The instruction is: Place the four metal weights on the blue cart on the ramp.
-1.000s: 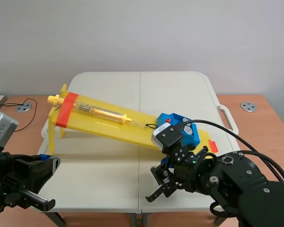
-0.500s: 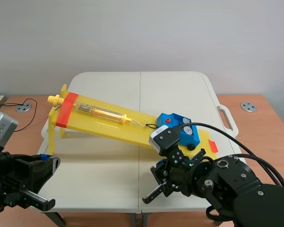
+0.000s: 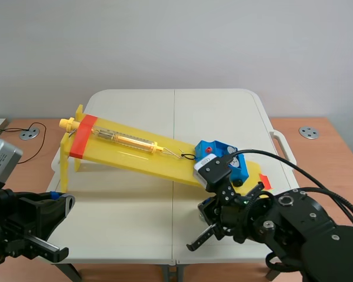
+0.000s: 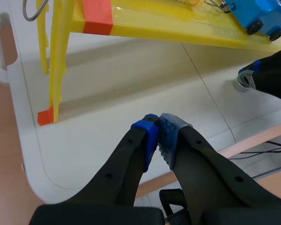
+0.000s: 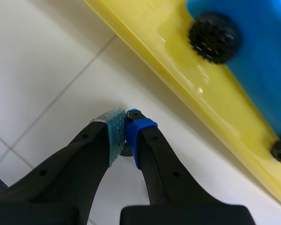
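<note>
Blue cart sits at the low end of the yellow ramp. A thin wire joins it to an orange tube lying up the slope. Just beside the ramp's lower edge, the right gripper points down at the white table, pads pressed together. The left gripper, likewise pressed together, hovers over the table's near edge, well apart from the cart.
</note>
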Action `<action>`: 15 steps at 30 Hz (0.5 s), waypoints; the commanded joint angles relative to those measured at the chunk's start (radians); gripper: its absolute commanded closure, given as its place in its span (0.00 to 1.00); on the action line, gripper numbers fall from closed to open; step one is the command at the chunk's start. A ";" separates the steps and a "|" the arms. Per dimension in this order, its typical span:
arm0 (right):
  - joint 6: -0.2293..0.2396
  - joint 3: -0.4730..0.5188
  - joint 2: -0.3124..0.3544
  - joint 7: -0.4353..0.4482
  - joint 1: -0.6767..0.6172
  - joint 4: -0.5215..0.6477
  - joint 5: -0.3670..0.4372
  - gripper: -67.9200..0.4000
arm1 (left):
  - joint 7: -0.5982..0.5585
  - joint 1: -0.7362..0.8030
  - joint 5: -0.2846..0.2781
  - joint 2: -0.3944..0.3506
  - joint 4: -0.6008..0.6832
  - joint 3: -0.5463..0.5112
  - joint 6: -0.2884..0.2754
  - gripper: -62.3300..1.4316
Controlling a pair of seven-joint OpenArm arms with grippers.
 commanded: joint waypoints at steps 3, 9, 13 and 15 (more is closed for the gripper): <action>-0.022 0.008 0.093 0.018 -0.026 0.232 0.097 0.98 | -0.103 -0.019 -0.074 0.005 0.069 -0.010 -0.026 0.94; -0.018 0.089 0.121 -0.022 -0.148 0.449 0.177 0.98 | -0.103 -0.019 -0.074 0.005 0.069 -0.010 -0.026 0.94; -0.018 0.162 0.121 -0.062 -0.206 0.562 0.238 0.98 | -0.103 -0.019 -0.074 0.005 0.069 -0.010 -0.026 0.94; -0.015 0.199 0.121 -0.085 -0.226 0.613 0.267 0.98 | -0.103 -0.019 -0.074 0.005 0.069 -0.010 -0.026 0.94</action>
